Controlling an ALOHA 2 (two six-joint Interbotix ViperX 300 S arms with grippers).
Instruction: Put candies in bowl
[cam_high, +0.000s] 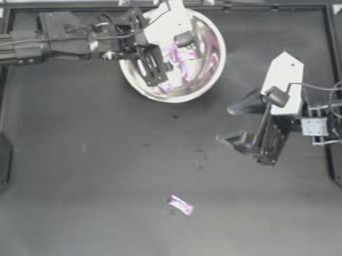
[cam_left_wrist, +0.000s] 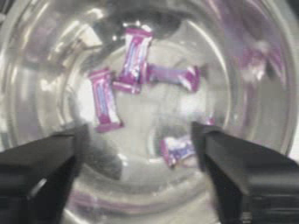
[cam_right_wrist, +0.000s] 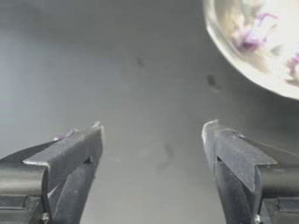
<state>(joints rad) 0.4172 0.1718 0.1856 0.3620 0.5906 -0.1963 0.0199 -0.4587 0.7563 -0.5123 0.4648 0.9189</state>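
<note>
The shiny bowl (cam_high: 200, 80) stands at the back of the table, midway between left and right. My left gripper (cam_high: 152, 69) hangs over it, open and holding nothing. In the left wrist view the bowl's wall (cam_left_wrist: 35, 65) fills the picture, and several candies lie on its bottom: one (cam_left_wrist: 135, 61) beside another (cam_left_wrist: 174, 75), one (cam_left_wrist: 104, 100) apart from them, and one (cam_left_wrist: 177, 151) between my open left gripper (cam_left_wrist: 140, 135) jaws. One more candy (cam_high: 180, 205) lies alone on the table near the front. My right gripper (cam_high: 239, 124) is open over bare table, right of the bowl (cam_right_wrist: 262, 43).
The table's raised edge (cam_high: 330, 60) runs along the right side, behind the right arm. A dark frame rail (cam_high: 80, 6) borders the back. The lone candy has open tabletop on all sides.
</note>
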